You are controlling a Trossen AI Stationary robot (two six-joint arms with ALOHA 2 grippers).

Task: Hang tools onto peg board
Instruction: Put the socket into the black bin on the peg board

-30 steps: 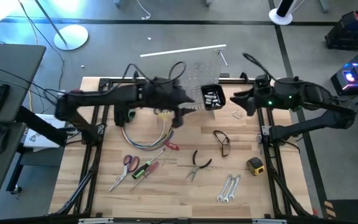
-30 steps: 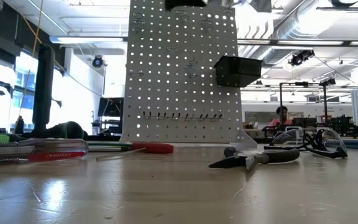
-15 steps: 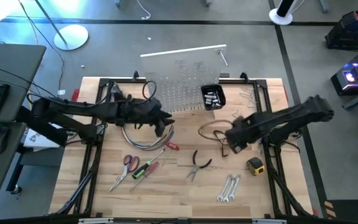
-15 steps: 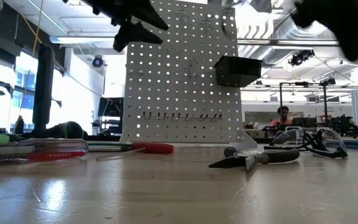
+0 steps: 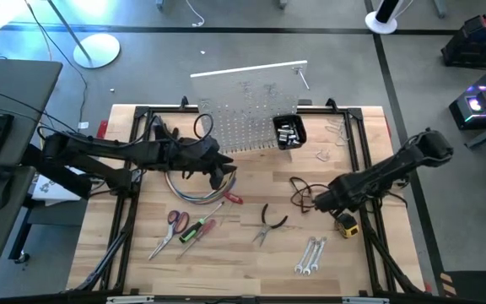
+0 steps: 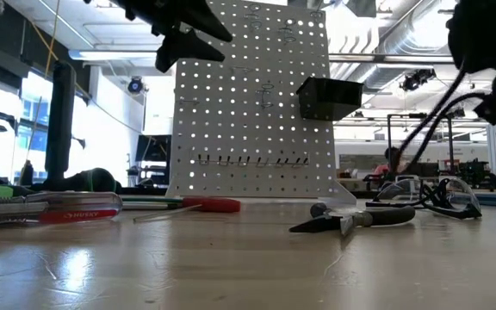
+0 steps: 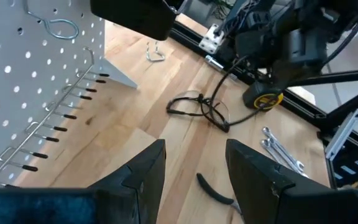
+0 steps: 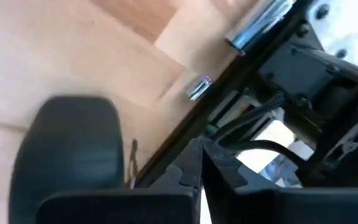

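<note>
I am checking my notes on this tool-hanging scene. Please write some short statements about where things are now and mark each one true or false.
1. The pliers hang on the peg board. False: they lie on the table.
2. The right gripper is shut, near the safety glasses. True.
3. The tape measure sits in the black bin. False: it lies on the table by the right arm.
4. The left gripper is open and holds nothing. True.
5. The scissors lie beside the wrenches. False: they lie beside the screwdrivers, well apart from the wrenches.
</note>
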